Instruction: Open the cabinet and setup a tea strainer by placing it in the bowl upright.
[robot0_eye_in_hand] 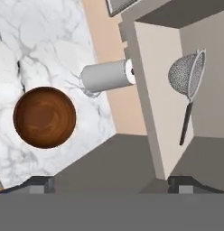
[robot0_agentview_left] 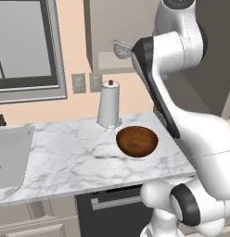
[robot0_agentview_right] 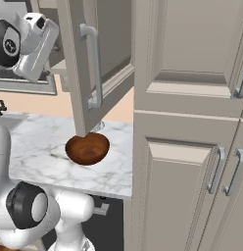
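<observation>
Left base view, tea strainer [robot0_agentview_left: 121, 49] lying on the shelf inside the open cabinet [robot0_agentview_left: 107, 32], bowl [robot0_agentview_left: 137, 141] sitting on the marble counter [robot0_agentview_left: 66, 157] near the paper towel roll [robot0_agentview_left: 109, 105], right base view, cabinet door [robot0_agentview_right: 96, 63] standing open above the bowl [robot0_agentview_right: 87, 148], hand view, gripper [robot0_eye_in_hand: 111, 184] hanging wide open, holding nothing, strainer [robot0_eye_in_hand: 187, 81] lying on the shelf.

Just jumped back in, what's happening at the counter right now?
The taupe-grey wall cabinet stands open, and the small silver wire-mesh tea strainer sits inside on its shelf. The white arm's gripper is open, empty and pointed toward the cabinet. The round reddish-brown wooden bowl waits empty on the marble counter near the white paper towel roll.
</observation>
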Controlling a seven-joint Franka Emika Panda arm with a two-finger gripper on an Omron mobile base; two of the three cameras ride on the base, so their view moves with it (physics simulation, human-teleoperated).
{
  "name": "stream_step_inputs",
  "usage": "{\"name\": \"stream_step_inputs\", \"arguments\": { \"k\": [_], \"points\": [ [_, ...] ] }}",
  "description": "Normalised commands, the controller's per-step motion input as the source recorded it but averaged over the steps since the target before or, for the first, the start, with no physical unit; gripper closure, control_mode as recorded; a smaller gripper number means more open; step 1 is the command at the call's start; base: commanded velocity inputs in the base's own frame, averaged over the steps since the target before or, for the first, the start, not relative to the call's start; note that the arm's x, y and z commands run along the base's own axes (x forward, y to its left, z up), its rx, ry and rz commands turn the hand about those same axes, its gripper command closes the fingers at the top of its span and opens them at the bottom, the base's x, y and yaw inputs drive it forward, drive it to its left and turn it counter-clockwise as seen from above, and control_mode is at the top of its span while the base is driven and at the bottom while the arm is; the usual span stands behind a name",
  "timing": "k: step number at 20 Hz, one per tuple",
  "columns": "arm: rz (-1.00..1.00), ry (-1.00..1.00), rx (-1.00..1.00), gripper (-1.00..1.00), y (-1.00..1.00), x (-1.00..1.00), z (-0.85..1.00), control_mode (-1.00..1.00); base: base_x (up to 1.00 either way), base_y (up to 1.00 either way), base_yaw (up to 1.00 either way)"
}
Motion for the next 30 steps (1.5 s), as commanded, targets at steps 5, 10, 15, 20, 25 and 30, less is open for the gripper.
{"name": "stream_step_inputs", "arguments": {
  "k": [5, 10, 15, 20, 25, 30],
  "points": [
    [0.09, -0.32, 0.51, -1.00, -0.42, 0.92, 0.00, -1.00, 0.00, 0.00, 0.00],
    [-0.25, -0.05, 0.35, -1.00, -0.09, 0.53, 0.00, -1.00, 0.00, 0.00, 0.00],
    [-0.24, -0.01, 0.01, -1.00, 0.43, 0.28, 0.00, -1.00, 0.00, 0.00, 0.00],
    [-0.03, 0.02, -0.01, -1.00, 0.31, 0.64, 0.01, -1.00, 0.00, 0.00, 0.00],
    [0.03, 0.02, 0.08, -1.00, 0.15, 0.78, 0.06, -1.00, 0.00, 0.00, 0.00],
    [0.09, 0.01, 0.02, -1.00, 0.02, 0.52, 0.02, -1.00, 0.00, 0.00, 0.00]
  ]
}}
